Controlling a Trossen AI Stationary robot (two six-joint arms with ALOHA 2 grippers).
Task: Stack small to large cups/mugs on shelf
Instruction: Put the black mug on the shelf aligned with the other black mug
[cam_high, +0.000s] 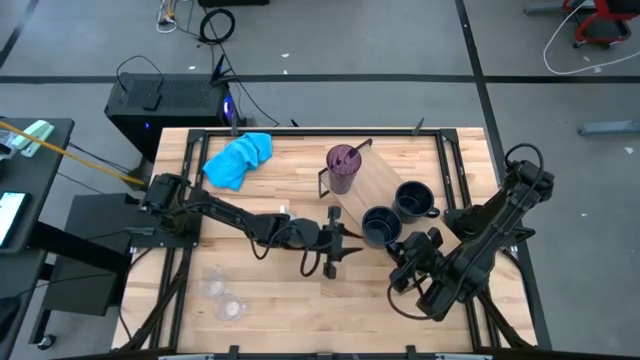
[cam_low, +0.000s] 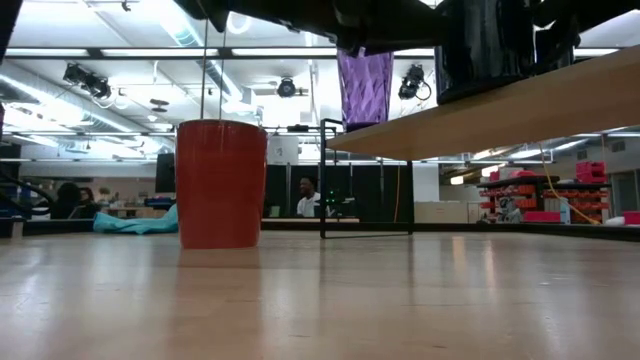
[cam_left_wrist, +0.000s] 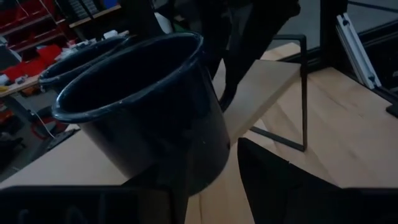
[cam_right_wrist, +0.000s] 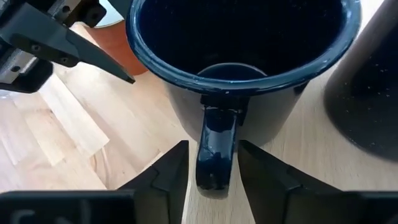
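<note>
A light wooden shelf (cam_high: 372, 178) on a black wire frame stands on the table. On it are a purple tumbler (cam_high: 343, 165) and two dark mugs, one nearer (cam_high: 380, 225) and one farther (cam_high: 413, 200). My right gripper (cam_right_wrist: 214, 163) is open, with a finger on each side of the nearer mug's handle (cam_right_wrist: 216, 146) and a narrow gap on both sides. My left gripper (cam_high: 352, 243) is open, its fingers pointing at that mug's other side. A red cup (cam_low: 220, 183) stands on the table under my left arm. Two clear glasses (cam_high: 224, 297) stand near the table's front left. No white mug shows. My left gripper has one fingertip (cam_right_wrist: 127, 76) close beside the nearer mug's wall (cam_right_wrist: 146, 59), coming level from the table's left. I cannot tell whether it touches.
A bright blue cloth (cam_high: 238, 160) lies at the far left of the table. The shelf's black wire leg (cam_left_wrist: 303, 93) stands just past the mugs. Bare tabletop lies in front of the shelf and around the glasses.
</note>
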